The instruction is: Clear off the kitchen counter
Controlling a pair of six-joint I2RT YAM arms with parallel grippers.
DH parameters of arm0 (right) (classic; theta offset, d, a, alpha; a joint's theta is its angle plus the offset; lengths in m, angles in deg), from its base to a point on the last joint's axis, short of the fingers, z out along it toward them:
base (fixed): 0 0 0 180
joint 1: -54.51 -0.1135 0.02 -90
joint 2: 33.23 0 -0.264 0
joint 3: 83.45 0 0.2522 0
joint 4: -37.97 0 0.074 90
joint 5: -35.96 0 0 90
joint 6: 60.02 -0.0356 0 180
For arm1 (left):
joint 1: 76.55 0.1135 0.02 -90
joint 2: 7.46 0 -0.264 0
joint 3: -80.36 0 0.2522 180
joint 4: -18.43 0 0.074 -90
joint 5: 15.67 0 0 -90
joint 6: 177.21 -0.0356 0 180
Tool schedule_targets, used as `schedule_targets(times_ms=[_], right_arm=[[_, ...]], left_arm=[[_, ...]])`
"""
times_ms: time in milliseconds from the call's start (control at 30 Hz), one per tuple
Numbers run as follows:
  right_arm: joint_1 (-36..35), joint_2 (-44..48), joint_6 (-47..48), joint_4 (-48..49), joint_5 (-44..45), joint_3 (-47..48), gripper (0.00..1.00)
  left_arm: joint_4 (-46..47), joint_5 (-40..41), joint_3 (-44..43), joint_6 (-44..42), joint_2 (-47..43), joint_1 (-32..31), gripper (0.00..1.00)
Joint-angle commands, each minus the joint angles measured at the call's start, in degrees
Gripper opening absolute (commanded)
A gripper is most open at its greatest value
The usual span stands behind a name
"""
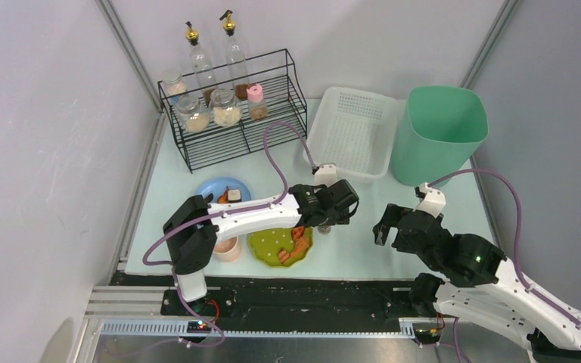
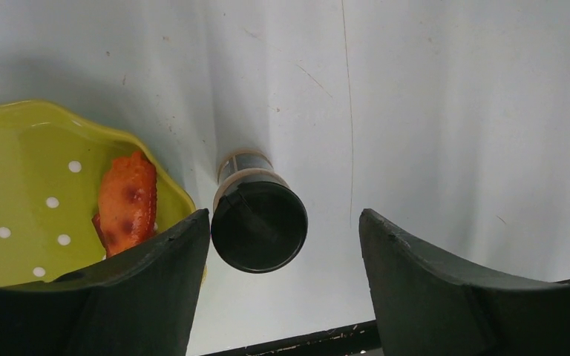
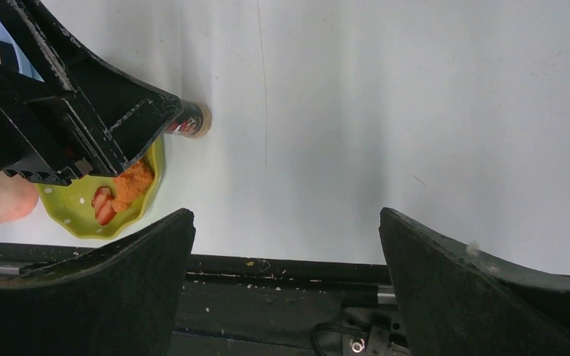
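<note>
The kitchen counter is a pale mint-green tabletop. A small spice jar with a black lid stands upright on it, just right of a green dotted plate that holds orange food pieces. My left gripper is open and hovers over the jar, which sits nearer its left finger without touching it. In the top view the left gripper covers most of the jar. My right gripper is open and empty over bare counter near the front rail. It also shows in the right wrist view.
A blue plate with food and a pink cup sit left of the green plate. A black wire rack with jars and bottles, a white basket and a green bin stand at the back. A black rail edges the front.
</note>
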Motion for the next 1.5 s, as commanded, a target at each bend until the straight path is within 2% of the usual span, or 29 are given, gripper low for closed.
schedule_targets(times_ms=[0, 167, 533, 733, 1067, 1233, 1467], right_arm=[[-0.07, 0.19, -0.13, 2.05, 0.10, -0.49, 0.99], [-0.08, 0.19, -0.13, 2.29, -0.14, -0.55, 0.99], [-0.10, 0.10, -0.41, 2.72, -0.70, -0.95, 0.99], [-0.14, 0.10, -0.44, 3.01, -0.98, -0.92, 0.99], [-0.07, 0.01, 1.01, 4.47, -1.29, -0.90, 0.99], [-0.10, 0.09, 1.65, 5.25, -1.54, -0.92, 0.99], [-0.08, 0.68, 2.32, 6.29, -2.33, -0.90, 0.99]], left_arm=[[0.99, 1.85, -1.85, -1.00, 0.12, -0.12, 0.76], [0.93, 2.29, -1.87, -3.06, -0.16, -0.16, 0.66], [0.81, 1.86, -1.36, -6.32, 0.51, 0.04, 0.53], [0.81, 1.35, -0.54, -8.07, 0.15, 0.56, 0.38], [0.68, 2.63, -0.26, -14.07, -7.15, 1.84, 0.10], [0.53, 1.73, -0.82, -16.31, -11.59, 3.26, 0.04], [-0.22, 0.48, -3.98, -18.50, -16.31, 9.10, 0.03]])
